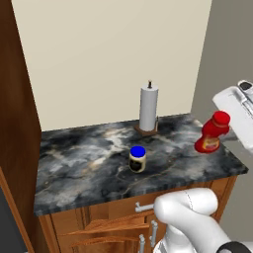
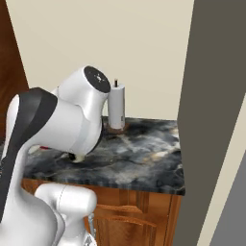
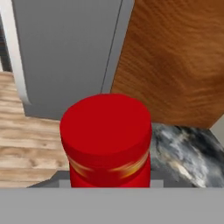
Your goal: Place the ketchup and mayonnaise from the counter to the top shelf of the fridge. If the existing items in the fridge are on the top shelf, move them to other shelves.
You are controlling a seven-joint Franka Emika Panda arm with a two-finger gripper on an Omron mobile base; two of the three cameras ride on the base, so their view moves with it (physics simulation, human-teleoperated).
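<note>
Marble counter point(image 1: 89, 163) beneath tilted red ketchup bottle point(image 1: 212, 132), label yellow-orange.

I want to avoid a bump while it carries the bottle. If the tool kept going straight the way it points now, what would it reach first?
Beyond the ketchup bottle that the tool holds, probably the grey fridge door, though depth is hard to judge.
</note>
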